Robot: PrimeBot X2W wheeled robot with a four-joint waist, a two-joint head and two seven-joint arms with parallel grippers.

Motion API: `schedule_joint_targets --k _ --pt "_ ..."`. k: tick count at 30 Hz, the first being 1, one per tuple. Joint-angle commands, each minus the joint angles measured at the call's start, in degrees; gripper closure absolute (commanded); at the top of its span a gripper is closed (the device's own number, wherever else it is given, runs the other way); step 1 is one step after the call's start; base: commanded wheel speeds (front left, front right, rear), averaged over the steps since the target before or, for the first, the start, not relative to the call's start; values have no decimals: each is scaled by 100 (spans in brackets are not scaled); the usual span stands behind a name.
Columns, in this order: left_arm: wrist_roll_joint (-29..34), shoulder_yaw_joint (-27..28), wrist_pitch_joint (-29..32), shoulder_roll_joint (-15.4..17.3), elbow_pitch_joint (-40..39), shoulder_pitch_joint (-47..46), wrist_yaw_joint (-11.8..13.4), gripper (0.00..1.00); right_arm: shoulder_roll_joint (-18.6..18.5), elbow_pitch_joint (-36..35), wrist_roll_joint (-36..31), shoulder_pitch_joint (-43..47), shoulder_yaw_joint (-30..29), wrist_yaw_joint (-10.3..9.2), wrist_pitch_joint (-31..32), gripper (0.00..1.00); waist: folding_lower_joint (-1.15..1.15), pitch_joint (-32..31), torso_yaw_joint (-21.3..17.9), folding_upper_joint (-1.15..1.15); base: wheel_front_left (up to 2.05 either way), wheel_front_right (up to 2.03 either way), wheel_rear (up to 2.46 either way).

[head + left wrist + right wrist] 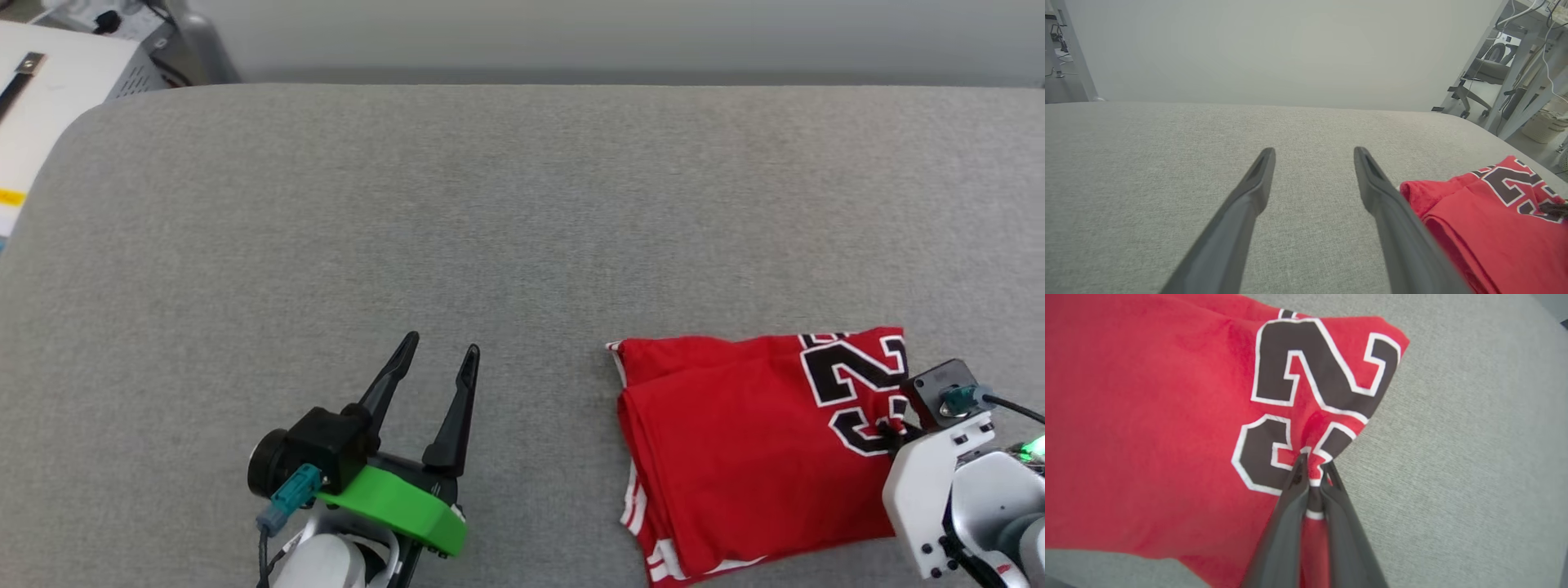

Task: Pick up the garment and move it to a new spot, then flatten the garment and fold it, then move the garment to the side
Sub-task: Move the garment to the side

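The garment [735, 441], a red jersey folded into a rectangle with black white-outlined numbers, lies at the near right of the grey surface [506, 212]. My right gripper [1314, 462] is shut on the garment's right edge, pinching a fold of cloth [1312, 473] at the numbers. In the head view the right gripper [896, 426] meets that edge, fingertips buried in cloth. My left gripper [441, 349] stands open over bare surface to the left of the garment, nothing between its fingers. From the left wrist, the left gripper [1314, 155] shows open, with the garment [1486, 220] at the lower right.
A white table with a grey box [57, 82] stands beyond the surface's far left corner. Desk legs, a chair and a basket [1506, 81] stand past the surface's far right edge. Bare grey fabric stretches across the middle and far side.
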Motion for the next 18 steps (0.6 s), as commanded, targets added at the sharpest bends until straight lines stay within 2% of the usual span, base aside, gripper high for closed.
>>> schedule_joint_targets --k 1,2,7,13,18 --pt "52 -56 -34 16 -54 -78 -32 0 -205 -71 -89 -141 27 -6 37 100 0 118 -507 0 0 0 0" --pt "71 -155 -34 26 -87 -145 -32 0 -532 -137 -132 -247 103 -6 74 100 0 232 -733 0 0 0 0" --pt "110 -385 -34 135 -166 -340 -32 0 -1320 -59 -86 -531 236 -6 90 100 0 592 -1306 0 0 0 0" --pt "178 -539 -3 322 -327 -589 -32 0 -1921 498 -49 -855 103 -6 -259 100 0 1080 -1801 0 0 0 0" --pt "268 -551 242 524 -786 -835 -29 0 -2074 1228 -100 -1260 -167 -6 -803 100 0 1607 -2047 0 0 0 0"
